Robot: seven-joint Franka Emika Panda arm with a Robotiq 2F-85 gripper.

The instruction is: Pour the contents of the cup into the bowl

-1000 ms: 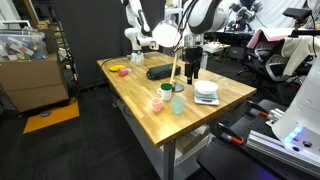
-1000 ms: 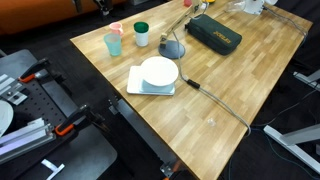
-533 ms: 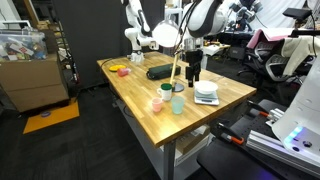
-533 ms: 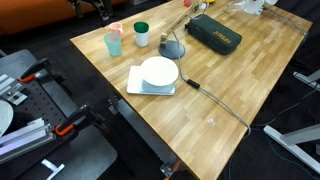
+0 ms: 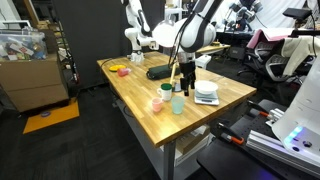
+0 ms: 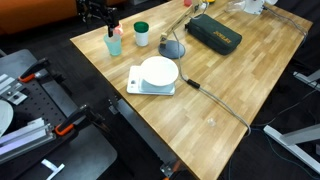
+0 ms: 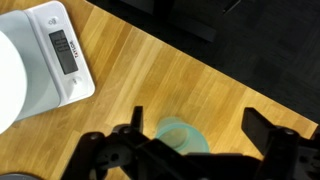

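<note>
Lowered since the earlier frames, the arm now holds its fingers (image 5: 185, 72) above the cup (image 5: 178, 101). In the wrist view the fingers (image 7: 135, 128) are spread wide, dark, and partly cut off by the bottom edge. The cup's pale rim (image 7: 185, 135) shows between them, touching neither. Its lower body is hidden behind the gripper housing, and whatever it holds cannot be made out. Farther along the worktop (image 7: 200, 90) sits the white scale (image 7: 60, 50), and the bowl (image 7: 6, 80) on it is cut off at the left edge. In an exterior view the cup (image 6: 113, 45) stands just beside the pink cup (image 6: 117, 29), near the green cup (image 6: 141, 34) and apart from the bowl (image 6: 159, 71). There the top edge crops the arm above the fingers.
</note>
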